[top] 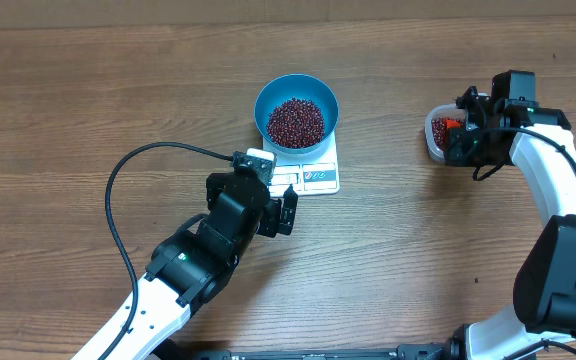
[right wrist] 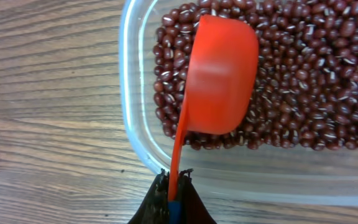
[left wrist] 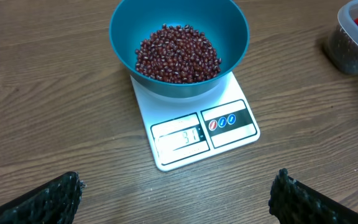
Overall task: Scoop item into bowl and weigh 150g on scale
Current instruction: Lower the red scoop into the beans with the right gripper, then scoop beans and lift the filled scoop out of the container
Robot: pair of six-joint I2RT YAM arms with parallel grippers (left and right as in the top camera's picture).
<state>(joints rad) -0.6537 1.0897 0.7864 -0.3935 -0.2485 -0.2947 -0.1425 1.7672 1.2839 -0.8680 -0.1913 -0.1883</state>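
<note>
Overhead straight down, left wrist nearer — shares bowl (top: 296,86) (left wrist: 179,15), right wrist close over tub (right wrist: 132,93)

Pretty much just a wood-grain counter (top: 58,90) under everything in every view. Medium brown, with long streaky grain running side to side from overhead, darker bands and a few thin plank seams. Same boards ahead of the left hand (left wrist: 176,194) and off to the left of the right hand (right wrist: 173,199), looking a bit redder up close there. Lit soft and even, with only faint shadows and a slight sheen.
</note>
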